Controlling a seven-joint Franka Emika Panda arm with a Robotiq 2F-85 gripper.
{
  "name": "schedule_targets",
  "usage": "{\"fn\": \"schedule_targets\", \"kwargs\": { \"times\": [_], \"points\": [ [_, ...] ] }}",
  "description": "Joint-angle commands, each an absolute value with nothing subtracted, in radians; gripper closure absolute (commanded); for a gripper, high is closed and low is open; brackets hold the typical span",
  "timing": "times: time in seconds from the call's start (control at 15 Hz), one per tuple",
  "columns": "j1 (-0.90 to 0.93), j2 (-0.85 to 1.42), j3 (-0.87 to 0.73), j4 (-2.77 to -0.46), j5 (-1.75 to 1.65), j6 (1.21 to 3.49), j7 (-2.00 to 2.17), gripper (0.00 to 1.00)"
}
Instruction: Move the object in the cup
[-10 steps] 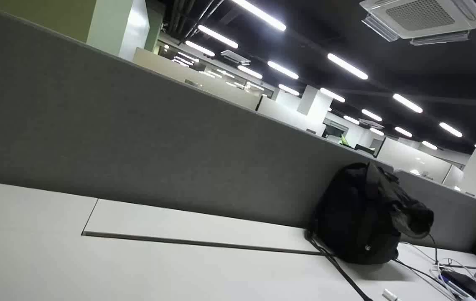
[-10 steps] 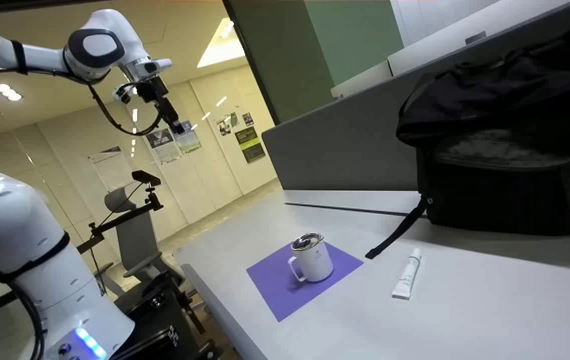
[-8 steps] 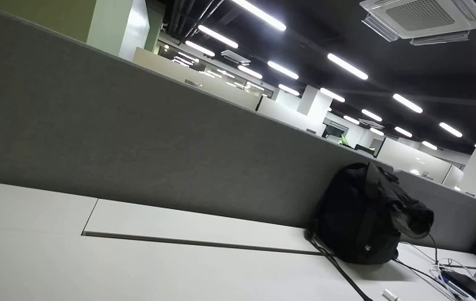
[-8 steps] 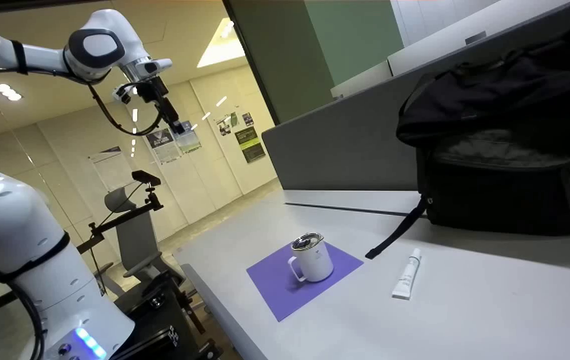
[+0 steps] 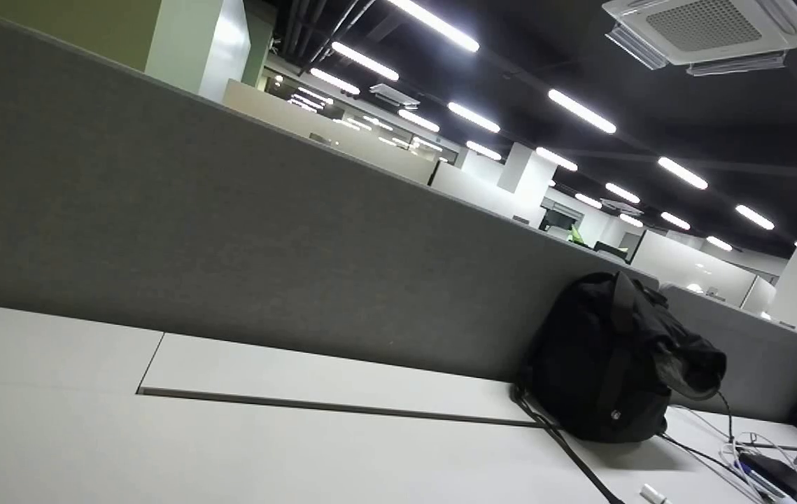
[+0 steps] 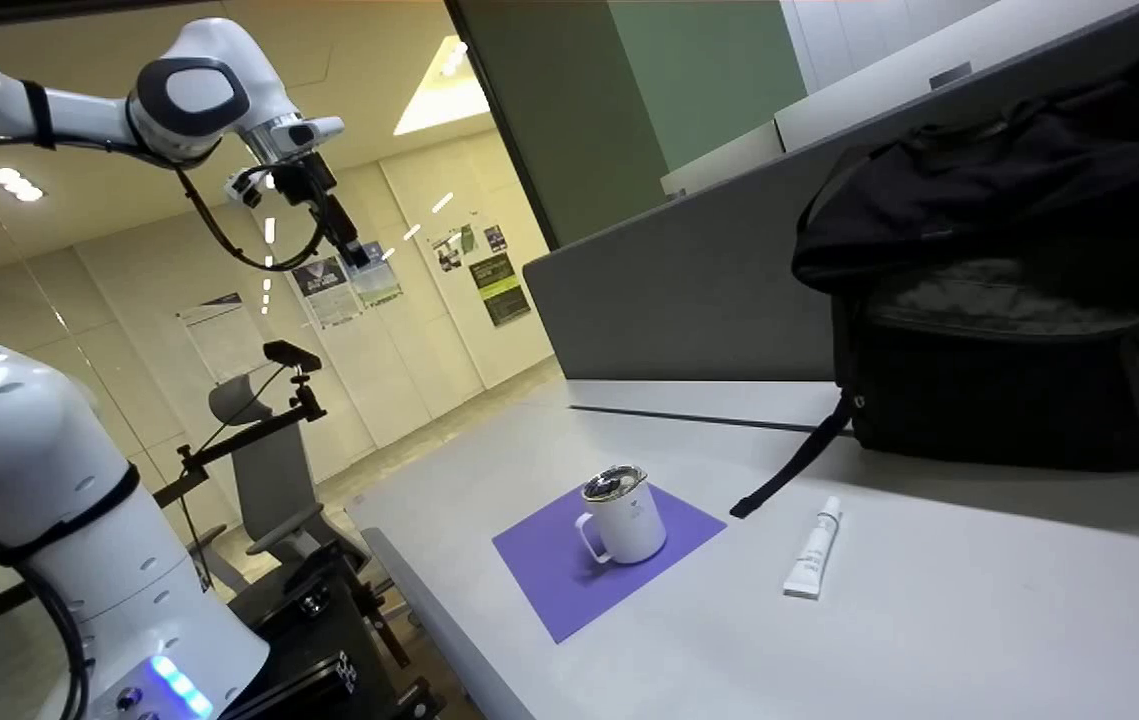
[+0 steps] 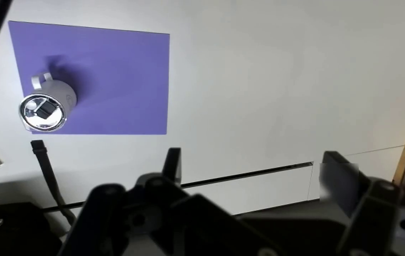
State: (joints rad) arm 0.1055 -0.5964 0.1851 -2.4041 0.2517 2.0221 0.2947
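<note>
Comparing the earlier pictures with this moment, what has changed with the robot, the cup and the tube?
Nothing visibly changed. In an exterior view, the end effector hangs where it was, the lidded white cup stands upright on the purple sheet, and the white tube lies off it, as before. The black bag stayed too, in both exterior views.

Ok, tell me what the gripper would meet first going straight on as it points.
Probably the white desktop, beside the purple sheet. In the wrist view, the lidded white mug appears well aside of the open gripper's line, though depth makes the exact spot uncertain.
</note>
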Motion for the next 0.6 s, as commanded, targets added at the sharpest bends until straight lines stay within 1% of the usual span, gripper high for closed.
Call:
{"fn": "schedule_targets", "kwargs": {
  "times": [0.0, 0.13, 0.4, 0.47, 0.53],
  "points": [
    [0.106, -0.591, 0.178, -2.41, 0.244, 2.032, 0.279, 0.0],
    [0.076, -0.586, 0.184, -2.44, 0.183, 2.079, 0.269, 0.0],
    [-0.018, -0.558, 0.155, -2.528, 0.02, 2.257, 0.261, 0.0],
    [-0.044, -0.545, 0.147, -2.545, -0.022, 2.299, 0.261, 0.1],
    [-0.076, -0.529, 0.136, -2.563, -0.073, 2.347, 0.259, 0.27]
  ]
}}
